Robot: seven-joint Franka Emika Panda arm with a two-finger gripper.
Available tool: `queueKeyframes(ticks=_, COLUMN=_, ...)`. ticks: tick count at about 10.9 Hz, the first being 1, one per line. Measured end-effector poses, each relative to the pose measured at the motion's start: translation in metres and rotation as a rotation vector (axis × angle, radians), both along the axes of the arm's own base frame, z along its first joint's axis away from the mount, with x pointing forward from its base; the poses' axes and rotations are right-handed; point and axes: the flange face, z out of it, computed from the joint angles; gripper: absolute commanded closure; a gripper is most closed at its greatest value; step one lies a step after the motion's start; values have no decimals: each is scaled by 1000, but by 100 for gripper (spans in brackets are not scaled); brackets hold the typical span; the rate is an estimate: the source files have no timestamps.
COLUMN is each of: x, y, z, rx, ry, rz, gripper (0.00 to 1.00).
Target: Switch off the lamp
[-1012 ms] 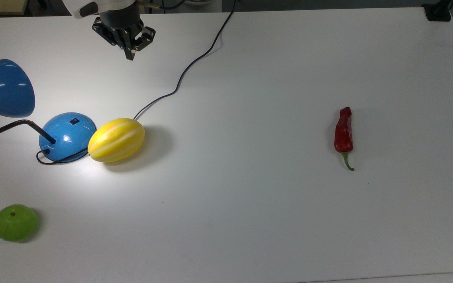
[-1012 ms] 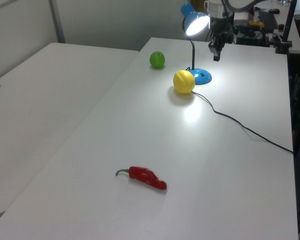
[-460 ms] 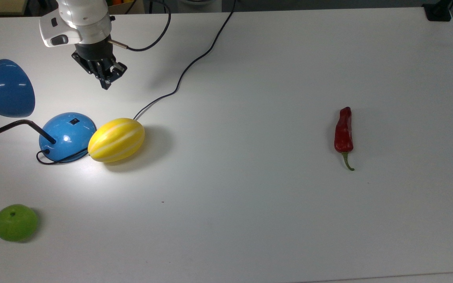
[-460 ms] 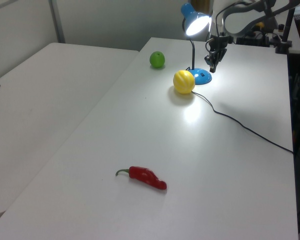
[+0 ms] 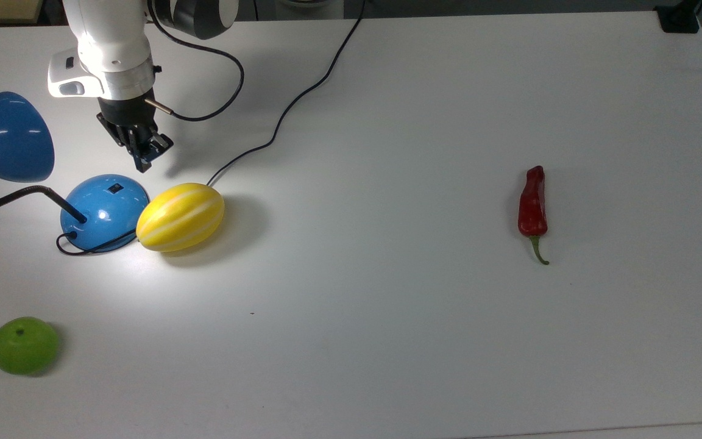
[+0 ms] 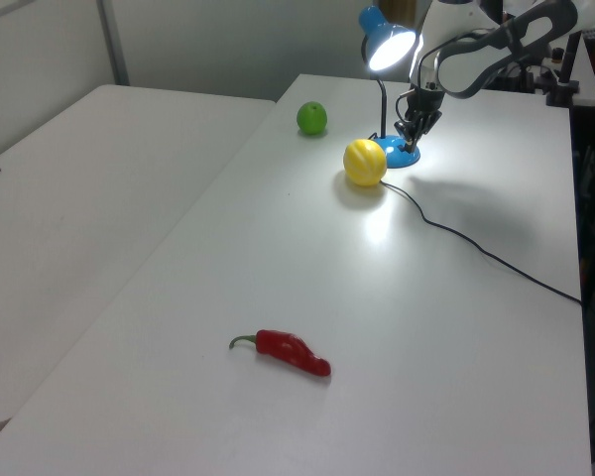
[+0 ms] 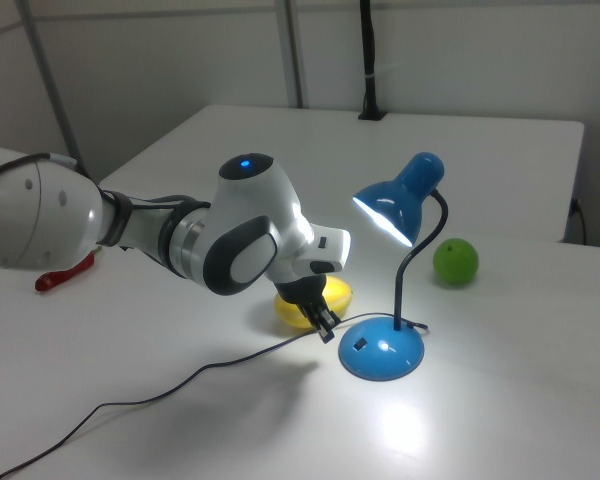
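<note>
While the lamp [image 7: 385, 345] is lit, its base sits touching the melon [image 5: 180, 217]. Gripper [image 5: 142, 160] hovers near the switch [image 5: 116, 188], fingers together. Risk: an off-centre press slides off the glossy dome, shoving the base or melon.

The lamp [image 7: 393, 210] glows bright, casting a white pool on the counter [image 5: 387, 341] around its base. The melon [image 5: 180, 217] throws a soft shadow toward the top view's right. Elsewhere, light is even and dimmer.
</note>
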Motion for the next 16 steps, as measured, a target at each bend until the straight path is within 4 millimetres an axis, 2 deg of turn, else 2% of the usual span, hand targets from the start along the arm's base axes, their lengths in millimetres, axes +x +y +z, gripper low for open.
queueKeyframes(ticks=5, x=2, y=-31, z=-6, rx=-17, ry=-101, rz=-63, gripper=100)
queueKeyframes(ticks=9, x=5, y=-32, z=-21, rx=-16, ry=-113, rz=-71, gripper=100)
queueKeyframes(ticks=16, x=4, y=-31, z=-27, rx=-13, ry=-105, rz=-70, gripper=100)
